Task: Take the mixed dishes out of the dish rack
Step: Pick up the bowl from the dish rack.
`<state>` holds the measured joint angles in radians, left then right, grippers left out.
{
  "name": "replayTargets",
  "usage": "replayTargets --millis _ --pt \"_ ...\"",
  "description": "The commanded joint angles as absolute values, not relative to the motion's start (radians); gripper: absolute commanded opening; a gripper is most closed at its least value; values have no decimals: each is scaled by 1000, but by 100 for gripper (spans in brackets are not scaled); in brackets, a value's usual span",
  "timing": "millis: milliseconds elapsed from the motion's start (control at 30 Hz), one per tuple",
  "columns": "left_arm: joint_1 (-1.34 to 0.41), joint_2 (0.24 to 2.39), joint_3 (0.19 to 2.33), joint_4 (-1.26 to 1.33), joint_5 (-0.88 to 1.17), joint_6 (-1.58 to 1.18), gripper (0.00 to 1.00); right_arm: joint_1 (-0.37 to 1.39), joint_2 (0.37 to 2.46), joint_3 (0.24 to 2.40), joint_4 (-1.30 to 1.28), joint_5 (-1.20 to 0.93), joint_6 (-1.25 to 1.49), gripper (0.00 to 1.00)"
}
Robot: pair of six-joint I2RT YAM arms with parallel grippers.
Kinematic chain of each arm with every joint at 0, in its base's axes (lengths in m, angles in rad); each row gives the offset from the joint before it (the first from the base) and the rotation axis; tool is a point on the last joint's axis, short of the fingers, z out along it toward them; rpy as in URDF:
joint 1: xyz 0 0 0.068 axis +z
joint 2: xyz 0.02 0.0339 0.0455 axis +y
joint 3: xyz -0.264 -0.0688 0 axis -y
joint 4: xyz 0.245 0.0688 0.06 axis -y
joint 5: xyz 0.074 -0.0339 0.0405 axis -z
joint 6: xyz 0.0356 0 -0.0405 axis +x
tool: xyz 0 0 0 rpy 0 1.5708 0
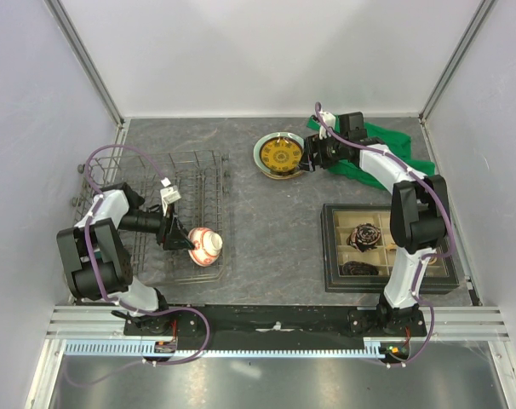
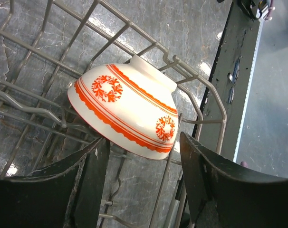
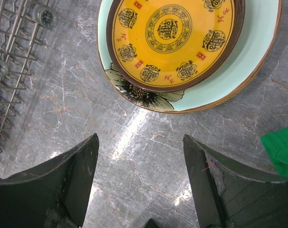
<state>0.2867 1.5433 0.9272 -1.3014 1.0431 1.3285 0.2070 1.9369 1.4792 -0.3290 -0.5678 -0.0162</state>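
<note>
The grey wire dish rack [image 1: 147, 183] stands at the left. A red-and-white patterned bowl [image 2: 125, 111] lies tilted, mouth down, on the wires in the rack's near right corner [image 1: 206, 245]. My left gripper [image 2: 144, 159] is open inside the rack. The bowl's rim sits between its fingertips, with a gap on each side. On the table at the back middle, the yellow-gold patterned plate [image 3: 175, 40] rests on the pale green flowered plate [image 3: 251, 61]. My right gripper [image 3: 140, 142] is open just short of those plates [image 1: 281, 156], with nothing between its fingers.
A black compartmented tray [image 1: 333, 256] with dark items in it lies at the right. A green cloth [image 1: 398, 146] lies at the back right, under the right arm. The rack's wheeled edge [image 3: 11, 57] shows at the left in the right wrist view.
</note>
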Motion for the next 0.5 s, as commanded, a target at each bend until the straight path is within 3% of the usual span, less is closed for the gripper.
replayTargets --millis 0,467 --pt "288 1562 956 -1262 1097 1279 65 201 1951 1479 -302 -575 -37 80" --pt "242 1583 971 -1186 1086 1151 60 192 1965 1482 -302 -572 -40 79"
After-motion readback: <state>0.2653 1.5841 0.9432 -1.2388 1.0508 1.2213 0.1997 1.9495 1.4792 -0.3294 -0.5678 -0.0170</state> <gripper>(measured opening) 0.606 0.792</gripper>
